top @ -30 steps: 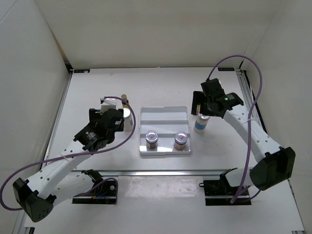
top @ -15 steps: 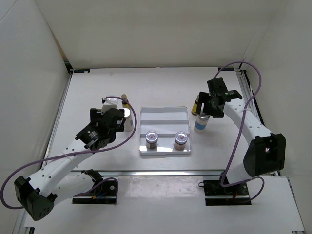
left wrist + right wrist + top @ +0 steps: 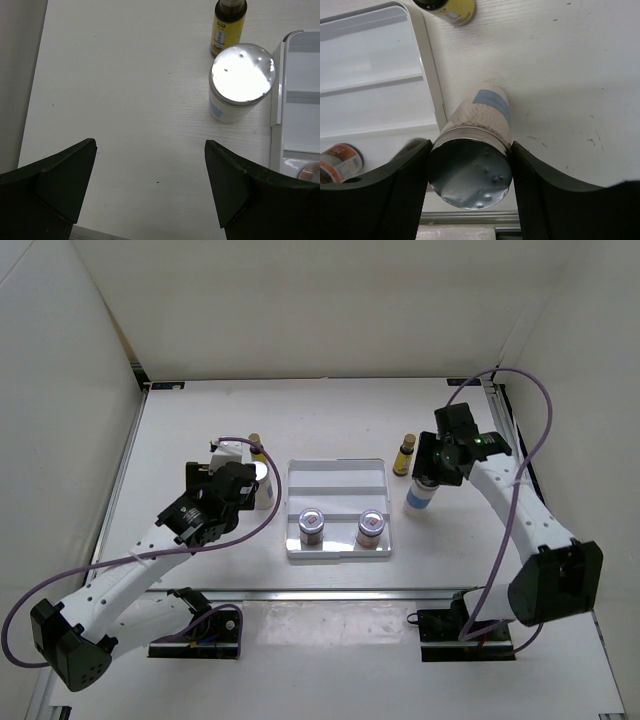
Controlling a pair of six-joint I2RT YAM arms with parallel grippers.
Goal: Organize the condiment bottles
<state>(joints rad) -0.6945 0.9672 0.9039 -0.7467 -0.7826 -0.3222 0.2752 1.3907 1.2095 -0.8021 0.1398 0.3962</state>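
My right gripper (image 3: 432, 472) is shut on a white cylinder bottle (image 3: 418, 500) with a silvery lid, which stands on the table just right of the white tray (image 3: 337, 477). In the right wrist view both fingers (image 3: 410, 185) press the cylinder's (image 3: 480, 120) sides at the lid. A slim yellow bottle (image 3: 404, 454) stands behind it, apart. My left gripper (image 3: 236, 480) is open and empty (image 3: 150, 172). A second white cylinder (image 3: 241, 82) and a second yellow bottle (image 3: 228, 25) stand ahead of it, left of the tray. Two short jars (image 3: 312, 525) (image 3: 371, 527) sit in the tray's front step.
The tray's left edge (image 3: 276, 100) is close beside the left cylinder. The tray's back steps (image 3: 370, 65) hold nothing. White walls enclose the table on the left, back and right. A metal rail (image 3: 330, 592) runs along the front edge.
My right gripper moved from over the yellow bottle onto the white cylinder and closed on it; the cylinder shifted slightly right. The left arm has barely moved.
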